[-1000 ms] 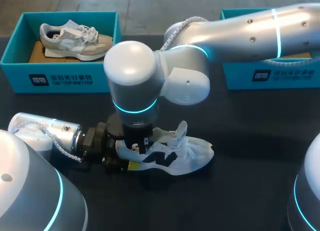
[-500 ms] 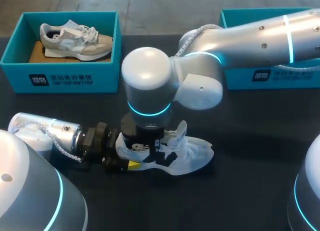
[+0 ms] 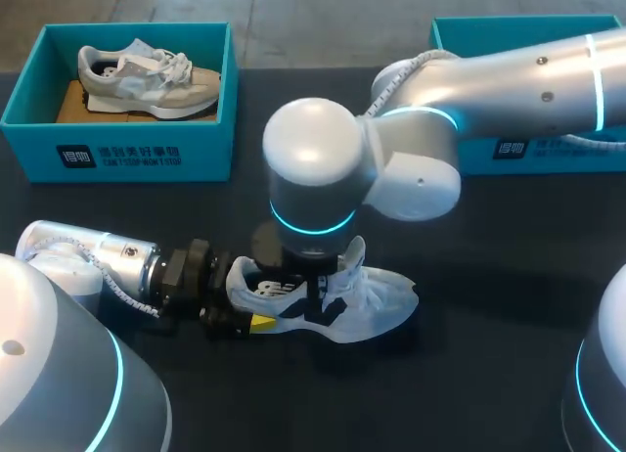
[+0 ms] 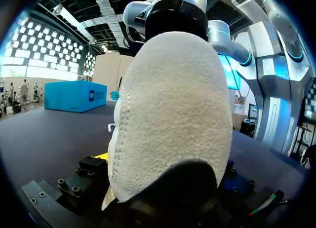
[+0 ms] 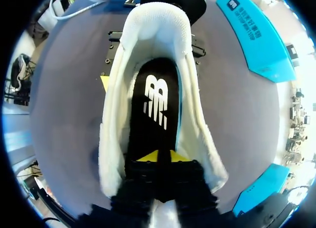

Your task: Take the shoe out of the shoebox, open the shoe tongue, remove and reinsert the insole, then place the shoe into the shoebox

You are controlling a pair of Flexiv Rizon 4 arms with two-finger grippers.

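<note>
A white shoe with dark side marks stands upright on the black table, toe to the right. My left gripper comes in from the left and is shut on its heel, a finger against each side. The right arm hangs over the shoe's opening, hiding its gripper in the head view. In the right wrist view my right gripper is inside the shoe, its yellow tips a narrow gap apart over the black insole, which lies flat in the shoe.
A teal shoebox at the back left holds a grey shoe. Another teal shoebox stands at the back right, largely behind my right arm. Bare table lies in front of and to the right of the white shoe.
My right arm's wrist has moved to the right over the shoe, from above the heel towards the tongue. The shoe and my left arm have stayed put.
</note>
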